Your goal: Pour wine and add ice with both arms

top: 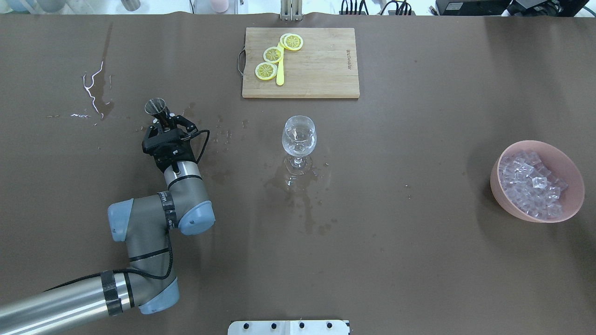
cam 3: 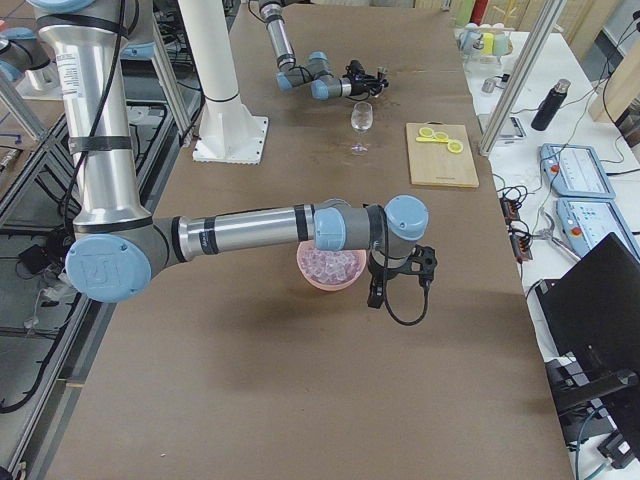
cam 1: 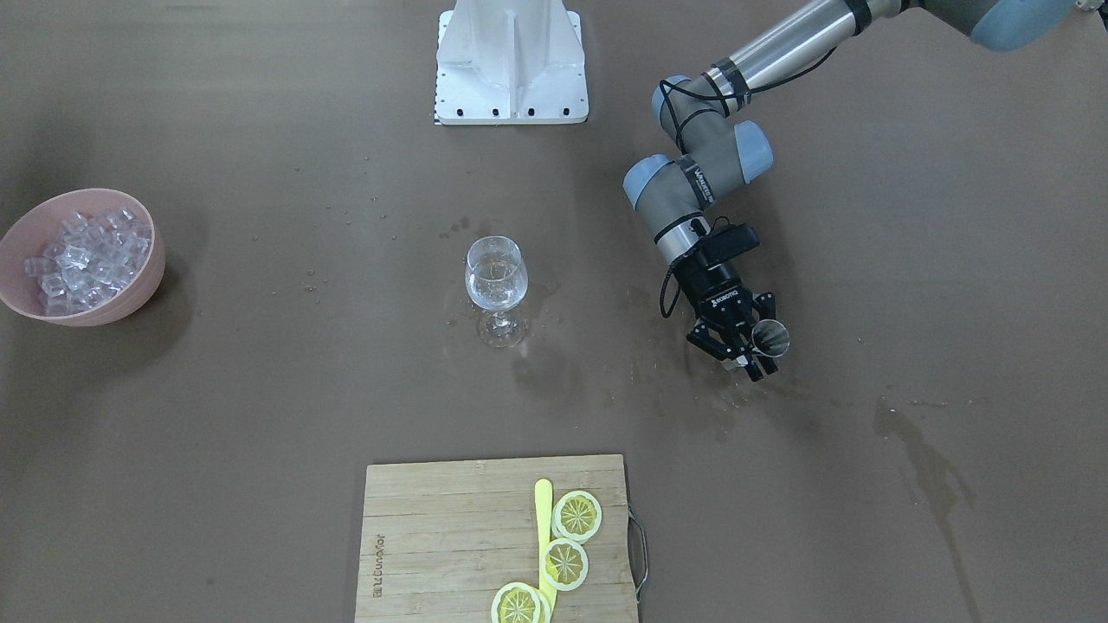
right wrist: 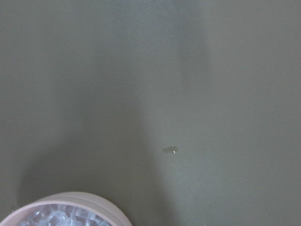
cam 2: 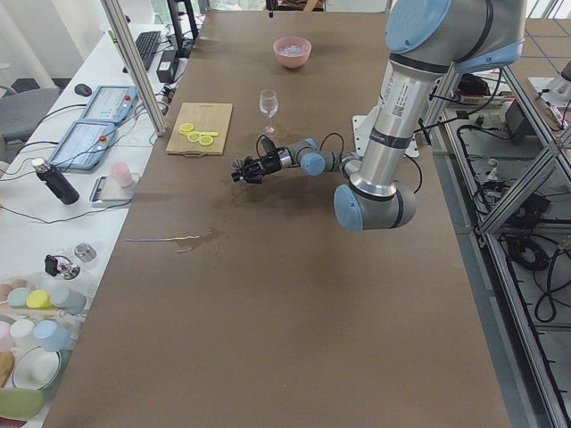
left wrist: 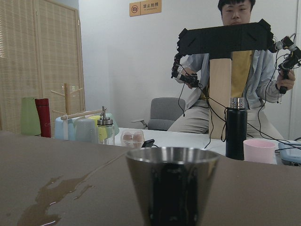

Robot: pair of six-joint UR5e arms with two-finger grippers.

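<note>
While ice (cam 1: 86, 251) fills the bowl (cam 1: 134, 301), the glass (cam 1: 496, 275) holds wine (cam 1: 496, 292).

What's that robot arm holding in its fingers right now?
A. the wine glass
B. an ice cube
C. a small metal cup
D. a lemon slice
C: the left arm's fingers are closed around a small metal cup, off to the side of the wine glass.
</note>
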